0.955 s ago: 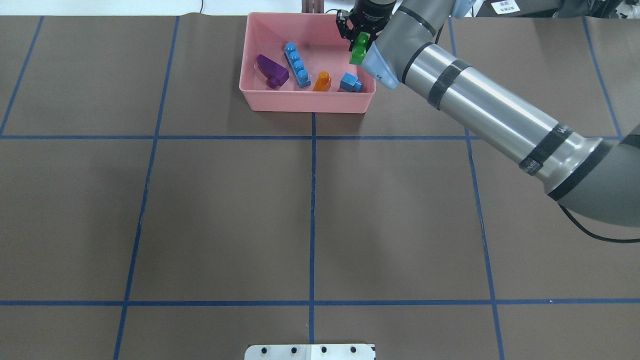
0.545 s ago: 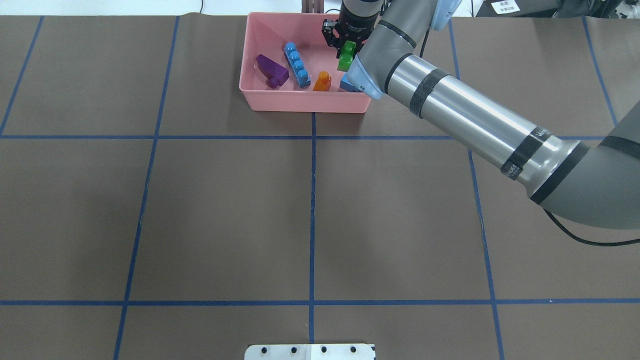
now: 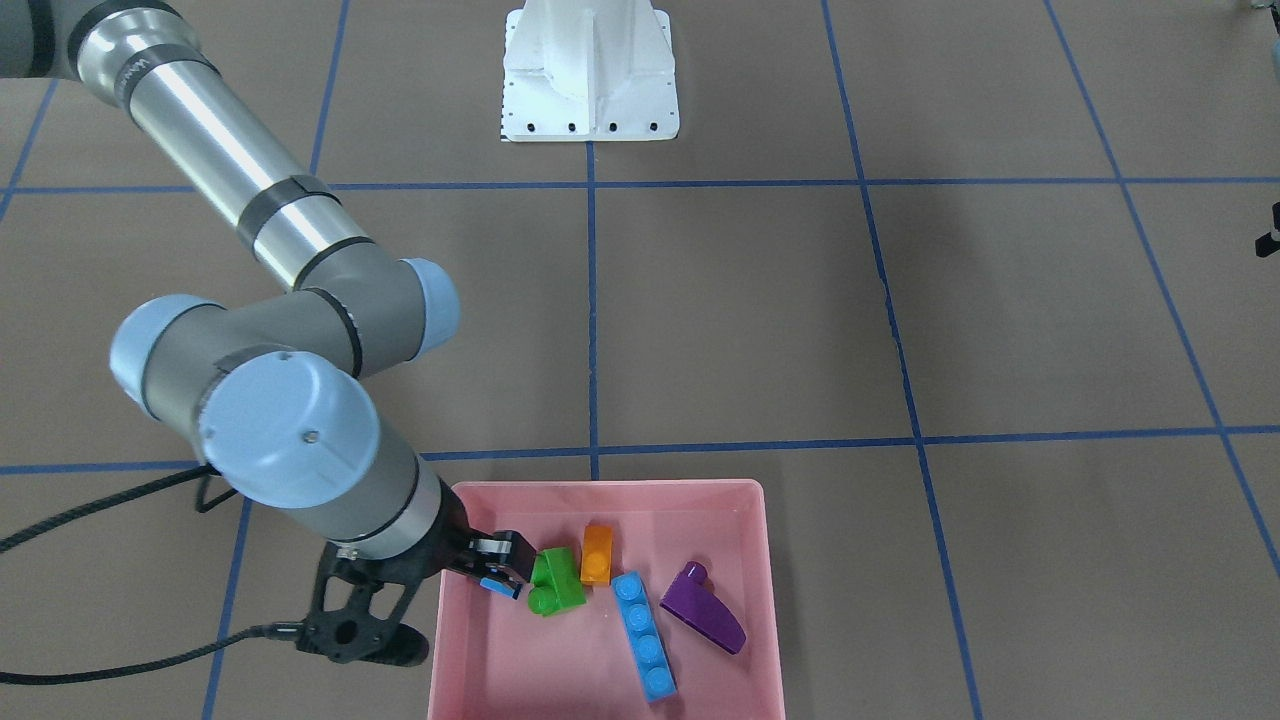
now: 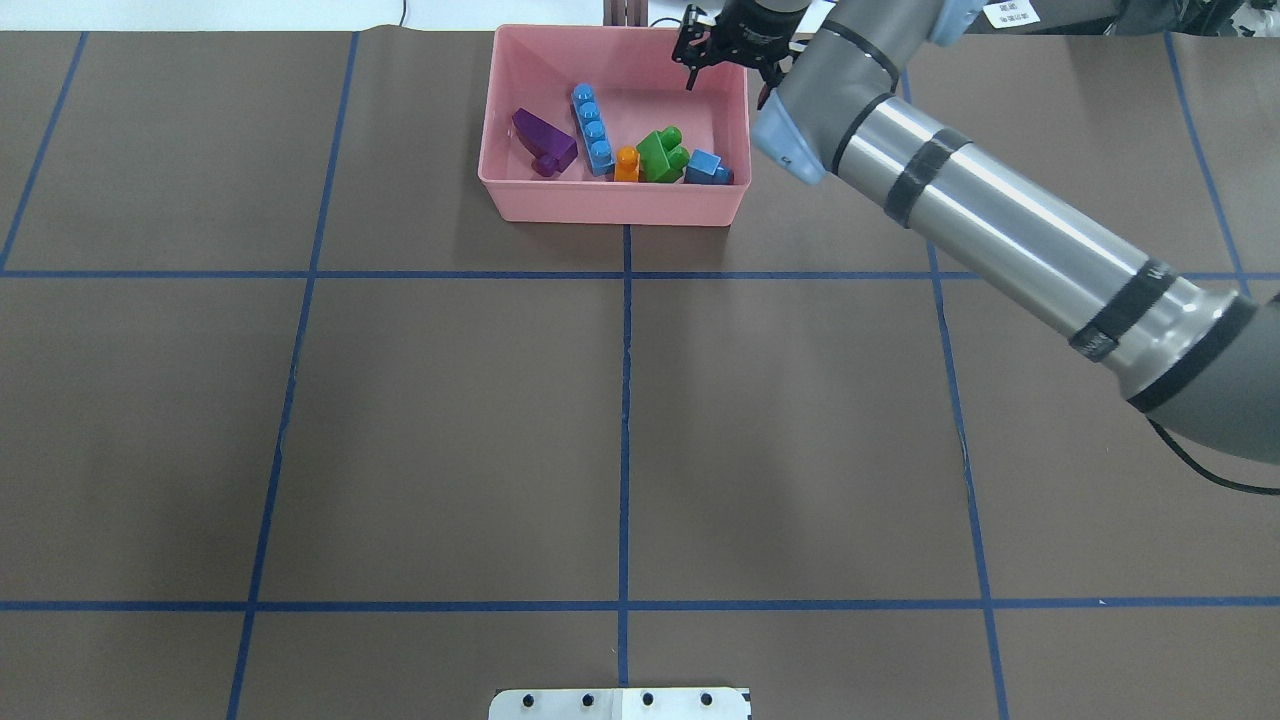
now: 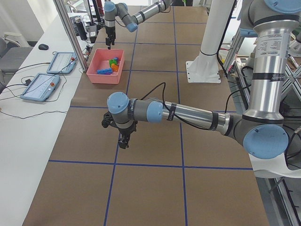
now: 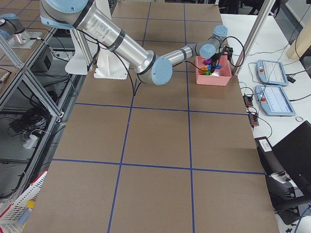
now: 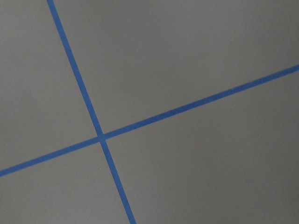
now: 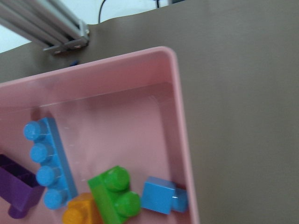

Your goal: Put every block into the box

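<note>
The pink box (image 4: pixel 520 60) stands at the table's far middle, also in the front view (image 3: pixel 600 487) and right wrist view (image 8: pixel 180 116). In it lie the purple wedge (image 4: pixel 545 140), the long blue brick (image 4: pixel 592 128), the orange brick (image 4: pixel 627 163), the green brick (image 4: pixel 663 153) and the small blue brick (image 4: pixel 708 168). The green brick touches the orange and small blue ones (image 8: pixel 114 191). My right gripper (image 4: pixel 728 75) is open and empty above the box's far right corner. My left gripper (image 5: pixel 123 141) hovers over bare table; I cannot tell its state.
The brown table cover carries a grid of blue tape lines (image 4: pixel 625 400). The white robot base (image 3: pixel 590 70) stands at the near middle edge. Tablets (image 5: pixel 42 84) lie on the white bench beyond the box. The left wrist view shows only table and crossing tape lines (image 7: pixel 100 136).
My right gripper opened and let go of the green brick, which now lies in the box between orange and small blue. The gripper barely moved; the orange brick shifted slightly left.
</note>
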You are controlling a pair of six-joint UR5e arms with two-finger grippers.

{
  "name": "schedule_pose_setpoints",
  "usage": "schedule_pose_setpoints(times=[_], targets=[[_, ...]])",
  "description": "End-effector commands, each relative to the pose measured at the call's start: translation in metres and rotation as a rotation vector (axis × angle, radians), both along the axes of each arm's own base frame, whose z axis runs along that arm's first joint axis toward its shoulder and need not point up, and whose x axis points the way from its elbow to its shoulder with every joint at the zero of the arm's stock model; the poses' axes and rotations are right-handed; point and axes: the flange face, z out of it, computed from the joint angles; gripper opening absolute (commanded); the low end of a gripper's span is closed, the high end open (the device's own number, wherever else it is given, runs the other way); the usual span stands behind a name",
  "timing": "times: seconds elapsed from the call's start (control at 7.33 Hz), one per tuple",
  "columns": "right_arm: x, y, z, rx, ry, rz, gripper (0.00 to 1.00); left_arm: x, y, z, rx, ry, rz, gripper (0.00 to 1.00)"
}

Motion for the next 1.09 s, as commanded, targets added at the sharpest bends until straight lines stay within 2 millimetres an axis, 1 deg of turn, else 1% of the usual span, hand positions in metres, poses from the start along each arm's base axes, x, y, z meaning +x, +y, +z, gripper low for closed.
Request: schedule_pose_setpoints(times=[0.0, 0.14, 0.27, 0.41, 0.55, 0.68, 0.82, 0.95], targets=[[0.143, 0.048, 0.068, -0.022, 0.002, 0.004, 1.0, -0.004, 0.008, 0.003, 0.002, -0.004, 0.001, 1.0], [0.207, 0.073, 0.11, 0.009, 0.016, -0.037, 1.0, -0.005, 0.007, 0.003, -0.002, -0.006, -0.003, 1.0], [0.257, 0.113, 0.174, 0.05, 0.052, -0.079, 1.0, -0.012, 0.008, 0.003, -0.005, -0.006, -0.018, 1.0], [0.313, 0.15, 0.229, 0.084, 0.08, -0.107, 1.0, -0.017, 0.009, 0.004, -0.014, -0.008, -0.032, 1.0], [0.382, 0.185, 0.279, 0.102, 0.09, -0.103, 1.0, -0.018, 0.009, 0.005, -0.015, -0.007, -0.035, 1.0], [0.416, 0.218, 0.324, 0.145, 0.109, -0.16, 1.0, -0.021, 0.01, 0.006, -0.019, -0.008, -0.041, 1.0], [0.447, 0.252, 0.364, 0.15, 0.126, -0.191, 1.0, -0.022, 0.016, 0.012, -0.031, -0.009, -0.042, 1.0], [0.467, 0.276, 0.391, 0.15, 0.136, -0.227, 1.0, -0.024, 0.016, 0.011, -0.029, -0.009, -0.047, 1.0]])
